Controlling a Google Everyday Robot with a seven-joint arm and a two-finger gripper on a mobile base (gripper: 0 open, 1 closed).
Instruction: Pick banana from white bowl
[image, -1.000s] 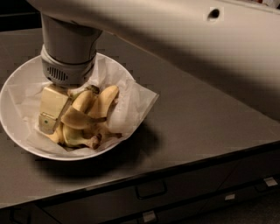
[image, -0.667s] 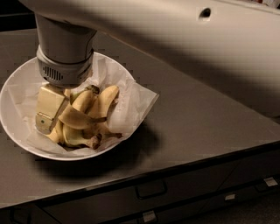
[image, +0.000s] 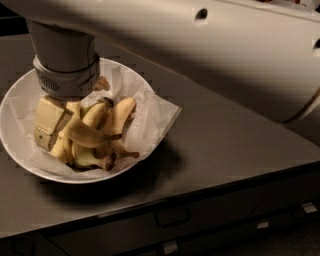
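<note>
The white bowl sits on the left of a dark counter, lined with crumpled white paper. Several bananas lie piled in it. A plump, curved pale yellow banana lies across the top of the pile, its thin brownish stem pointing right. My gripper is lowered into the bowl's left side. Its cream-coloured end rests against the left end of that banana. The grey wrist stands straight above it and hides the back of the pile.
Greenish-yellow bananas with dark stem ends lie beside and under the pale one. My large white arm spans the top of the view. The counter's front edge runs over drawers with handles.
The wrist and gripper have shifted slightly to the left inside the bowl. The bananas and the bowl lie as before.
</note>
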